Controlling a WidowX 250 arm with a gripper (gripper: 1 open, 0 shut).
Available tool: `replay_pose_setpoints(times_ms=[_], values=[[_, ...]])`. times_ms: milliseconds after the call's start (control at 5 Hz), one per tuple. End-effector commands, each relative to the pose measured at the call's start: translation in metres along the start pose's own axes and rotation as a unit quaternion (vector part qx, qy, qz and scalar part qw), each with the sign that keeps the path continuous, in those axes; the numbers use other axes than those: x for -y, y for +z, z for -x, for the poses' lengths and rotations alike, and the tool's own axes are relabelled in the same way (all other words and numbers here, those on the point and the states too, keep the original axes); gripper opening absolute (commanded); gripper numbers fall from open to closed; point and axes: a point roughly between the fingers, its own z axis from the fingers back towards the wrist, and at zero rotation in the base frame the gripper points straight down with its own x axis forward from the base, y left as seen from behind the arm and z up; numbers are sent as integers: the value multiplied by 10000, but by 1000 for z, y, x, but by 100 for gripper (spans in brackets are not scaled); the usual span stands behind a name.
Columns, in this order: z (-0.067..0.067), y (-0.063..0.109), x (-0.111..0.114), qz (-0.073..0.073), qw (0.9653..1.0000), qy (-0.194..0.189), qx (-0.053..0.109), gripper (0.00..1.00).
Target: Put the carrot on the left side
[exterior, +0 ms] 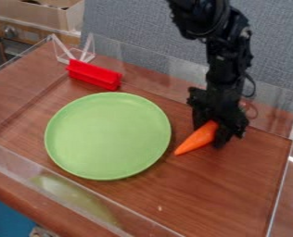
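The carrot (pixel 195 140) is small, orange and tapered, lying on the wooden table just right of the green plate (pixel 108 134), its tip pointing toward the plate. My black gripper (pixel 219 129) comes straight down on the carrot's thick right end, which sits between the fingers. The jaws look closed onto that end. The carrot's green top is hidden behind the fingers.
A red rectangular block (pixel 94 73) lies at the back left of the table. Clear acrylic walls (pixel 161 67) ring the tabletop. Bare wood shows to the left of the plate and along the front edge.
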Motion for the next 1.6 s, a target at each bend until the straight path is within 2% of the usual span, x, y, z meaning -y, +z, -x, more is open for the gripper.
replay_pose_setpoints(times_ms=[0, 200, 400, 600, 800, 1000, 1200, 1400], values=[[12, 37, -12, -46, 9987, 65, 504, 0], [24, 76, -34, -109, 9958, 470, 783, 0], [39, 117, -66, -201, 9896, 961, 1054, 0], [66, 134, -109, -294, 9812, 1567, 1090, 0], [99, 140, -150, -353, 9705, 2136, 1060, 0], [120, 137, -184, -315, 9638, 2431, 1049, 0], [127, 125, -188, -199, 9647, 2423, 1012, 0], [123, 110, -188, -129, 9688, 2276, 977, 0]])
